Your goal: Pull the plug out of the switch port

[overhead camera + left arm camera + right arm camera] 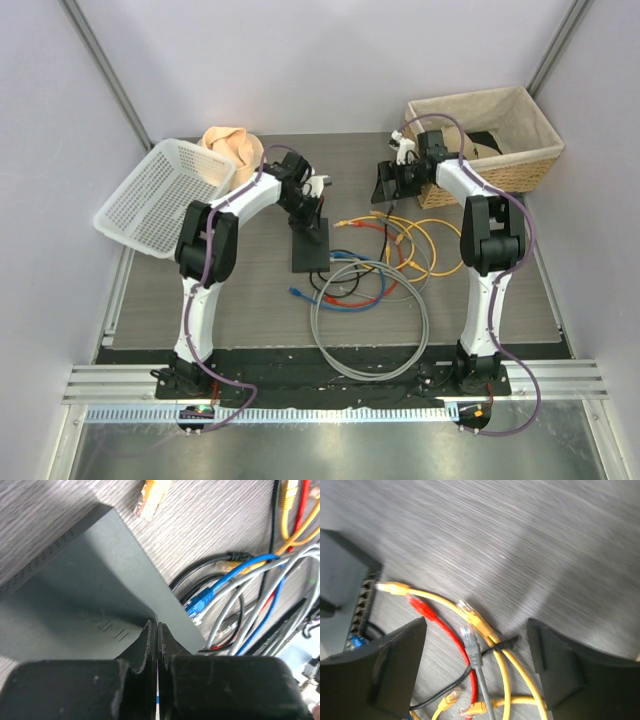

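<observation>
Left wrist view: your left pincer [154, 630] is clenched, empty, over the switch [90, 590]; right pincer [476, 635] — released — hangs above the loose yellow plug [390, 587].

top external: high at near edge, looks down on whole table [255, 300]
left wrist: close above switch [85, 595]; cables [235, 572] 3 o'clock
right wrist: low, blurred; switch 9 o'clock
shared: switch, cables
</observation>
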### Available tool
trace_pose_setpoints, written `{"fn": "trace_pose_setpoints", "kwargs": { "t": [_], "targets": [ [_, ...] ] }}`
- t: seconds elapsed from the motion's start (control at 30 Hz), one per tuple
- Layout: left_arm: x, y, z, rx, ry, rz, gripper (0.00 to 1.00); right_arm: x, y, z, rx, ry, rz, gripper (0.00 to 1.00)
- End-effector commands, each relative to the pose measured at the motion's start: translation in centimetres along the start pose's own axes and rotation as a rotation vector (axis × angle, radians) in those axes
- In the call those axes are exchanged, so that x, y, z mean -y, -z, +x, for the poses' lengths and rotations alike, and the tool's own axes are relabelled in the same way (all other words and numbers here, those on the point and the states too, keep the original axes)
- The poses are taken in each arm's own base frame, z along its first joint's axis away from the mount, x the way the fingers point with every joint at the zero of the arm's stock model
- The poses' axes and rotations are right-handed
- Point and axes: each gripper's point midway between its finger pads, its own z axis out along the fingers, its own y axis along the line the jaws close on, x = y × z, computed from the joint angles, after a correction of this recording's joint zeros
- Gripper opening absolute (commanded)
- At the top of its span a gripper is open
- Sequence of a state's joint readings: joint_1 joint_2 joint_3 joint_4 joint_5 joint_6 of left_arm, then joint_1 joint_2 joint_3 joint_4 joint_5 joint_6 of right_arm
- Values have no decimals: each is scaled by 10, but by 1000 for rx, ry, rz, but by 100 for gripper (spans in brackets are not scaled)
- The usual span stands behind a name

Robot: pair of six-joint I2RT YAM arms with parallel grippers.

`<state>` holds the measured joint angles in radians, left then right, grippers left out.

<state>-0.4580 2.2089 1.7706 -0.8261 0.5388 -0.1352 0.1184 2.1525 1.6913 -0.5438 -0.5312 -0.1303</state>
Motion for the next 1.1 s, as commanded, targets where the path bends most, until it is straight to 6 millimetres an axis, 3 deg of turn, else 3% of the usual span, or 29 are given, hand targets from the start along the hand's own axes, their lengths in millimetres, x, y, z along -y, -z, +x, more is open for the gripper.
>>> {"fn": "trace_pose_setpoints", "kwargs": {
  "t": [0.0,0.17,0.2,0.23,0.27,0.33,0.5,0.77,0.9,1.07],
  "targets": [
    [-7,28,3,9,-76,-123,0,-65,18,-40,110,107,-183,97],
    [8,67,9,71,-228,-104,0,-117,14,-11,47,219,-360,100],
    [7,65,25,47,-233,-91,0,-123,14,-3,14,191,-404,98],
    [13,74,26,79,-265,-87,0,-124,5,3,-16,157,-441,91],
    [8,68,43,42,-258,-86,0,-135,5,6,-37,112,-530,86],
    [8,68,57,14,-244,-76,0,-137,-8,20,-119,-6,-572,71],
    [1,55,83,-50,-184,-59,0,-160,-7,39,-166,-70,-718,67],
    [-4,42,92,-95,-168,-34,0,-163,-9,66,-272,-73,-779,58],
    [-19,32,106,-159,-164,-63,0,-169,-10,88,-371,-78,-791,55],
    [-27,23,110,-190,-161,-67,0,-164,-23,100,-408,-91,-752,54]
  ]
}}
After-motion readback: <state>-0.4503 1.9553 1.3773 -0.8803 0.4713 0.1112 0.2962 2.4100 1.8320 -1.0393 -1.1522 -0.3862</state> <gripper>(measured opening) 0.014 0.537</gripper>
